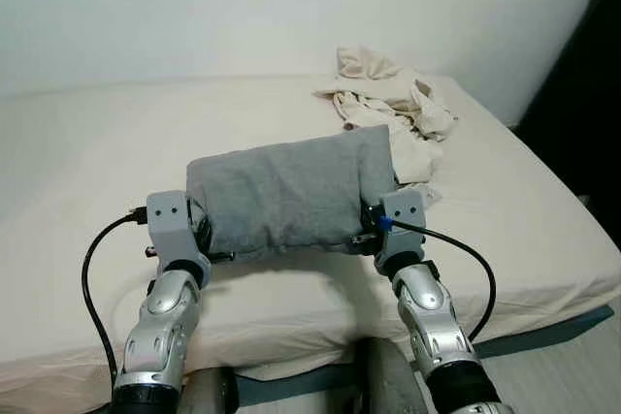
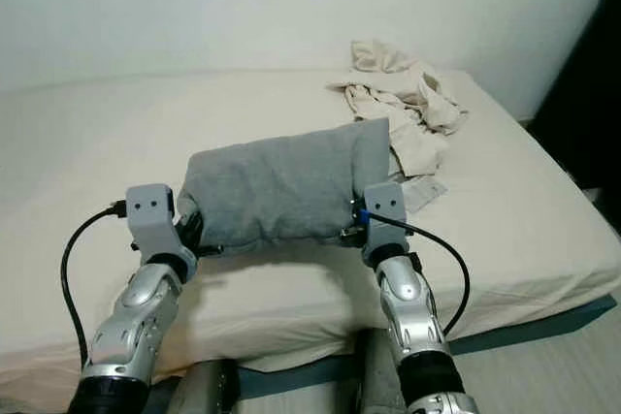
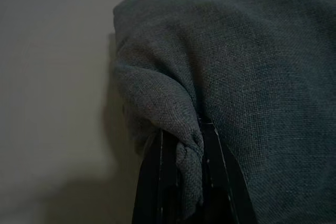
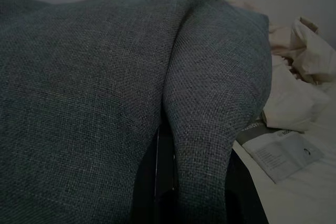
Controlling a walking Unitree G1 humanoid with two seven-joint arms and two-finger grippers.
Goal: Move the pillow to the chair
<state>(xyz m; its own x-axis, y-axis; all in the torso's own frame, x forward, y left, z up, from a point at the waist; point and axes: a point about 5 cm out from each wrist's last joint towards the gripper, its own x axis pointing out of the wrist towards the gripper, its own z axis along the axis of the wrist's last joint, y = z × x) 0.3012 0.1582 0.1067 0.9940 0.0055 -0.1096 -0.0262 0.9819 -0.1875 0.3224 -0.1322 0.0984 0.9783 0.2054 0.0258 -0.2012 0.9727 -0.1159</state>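
**A:** Two hands on the job, both pinching. Left hand has a fold of the grey pillow bunched between its black fingers, at the pillow's left end. Right hand grips a thick fold at the right end.

**B:** Where's the pillow sitting?

**A:** Across the near part of the bed, between the two wrists. Can't tell if it's lifted clear or resting on the sheet.

**B:** Risks?

**A:** Main one, my guess: both grips are on fabric folds only, not on the body of the pillow. Soft filling can sag in the middle and the cloth may slide out of one hand. Then it hangs from one corner or drops at the bed edge.

**B:** Anything nearby to snag?

**A:** White printed tag or paper lies just beside the right end, with the crumpled cream bedding past that, toward the far corner. Pillow's far right corner looks close to that pile, maybe touching, so a lift could drag it along.

**B:** Chair?

**A:** Can't place it from here. Turning to find it while holding by the folds is where a slip seems likeliest.
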